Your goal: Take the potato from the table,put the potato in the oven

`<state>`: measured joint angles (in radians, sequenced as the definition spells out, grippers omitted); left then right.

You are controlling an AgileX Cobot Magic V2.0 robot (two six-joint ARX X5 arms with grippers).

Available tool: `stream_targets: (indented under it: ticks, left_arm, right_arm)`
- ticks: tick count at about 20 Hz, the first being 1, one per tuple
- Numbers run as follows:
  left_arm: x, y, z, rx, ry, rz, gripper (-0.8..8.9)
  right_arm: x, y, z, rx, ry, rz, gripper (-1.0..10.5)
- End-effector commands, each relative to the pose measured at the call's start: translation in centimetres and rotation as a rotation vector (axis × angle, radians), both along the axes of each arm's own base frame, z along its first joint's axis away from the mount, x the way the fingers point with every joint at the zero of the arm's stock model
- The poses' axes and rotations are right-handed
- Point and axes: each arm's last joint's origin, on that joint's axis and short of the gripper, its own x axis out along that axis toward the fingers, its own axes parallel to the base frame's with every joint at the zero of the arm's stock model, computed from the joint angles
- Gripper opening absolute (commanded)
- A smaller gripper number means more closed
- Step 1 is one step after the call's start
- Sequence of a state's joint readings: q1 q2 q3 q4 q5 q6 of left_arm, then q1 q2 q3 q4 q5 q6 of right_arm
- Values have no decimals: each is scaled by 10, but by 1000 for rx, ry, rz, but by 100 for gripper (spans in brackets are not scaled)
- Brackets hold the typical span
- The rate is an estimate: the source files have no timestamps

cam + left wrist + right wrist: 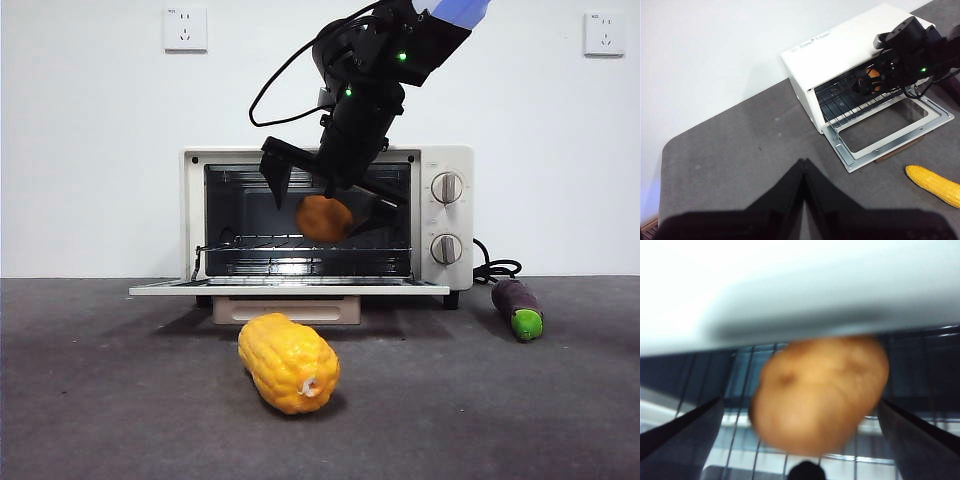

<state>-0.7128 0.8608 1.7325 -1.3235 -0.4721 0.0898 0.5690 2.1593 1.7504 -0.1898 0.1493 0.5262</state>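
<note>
Right wrist view: right gripper (805,450) jaws spread wide, potato (820,392) between them, contact with the jaws unclear.
Potato: in the oven (440,165), on the wire rack (300,250).
Door (290,288): dropped flat.
Left gripper (802,200): jaws together, over the table (740,145) near its left edge.
Corn (288,362): on the table before the oven.

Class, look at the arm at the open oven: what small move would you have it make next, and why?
Probably ease the right gripper back a little, out of the oven. The potato rests in the oven on the wire rack, between jaws that appear spread wide.
</note>
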Motion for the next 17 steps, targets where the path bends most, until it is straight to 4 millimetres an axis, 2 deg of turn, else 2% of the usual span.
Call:
stream_targets:
  ticks: [1, 6, 10, 13, 17]
  left_arm:
    - [0, 0, -1, 7, -5, -5, -6]
    - [-1, 1, 0, -5, -4, -1, -6]
    - [-1, 0, -1, -16, -1, 3, -6]
    - [-1, 0, -1, -38, 4, 12, -6]
    - [6, -6, -1, -74, 37, 13, -6]
  right_arm:
    - [-2, 3, -5, -22, 25, 15, 518]
    - [-27, -4, 17, -144, 120, -19, 518]
    - [-58, -12, 48, -203, 194, 16, 508]
    - [-91, -17, 81, -256, 212, 79, 508]
    - [-152, -29, 135, -317, 181, 205, 500]
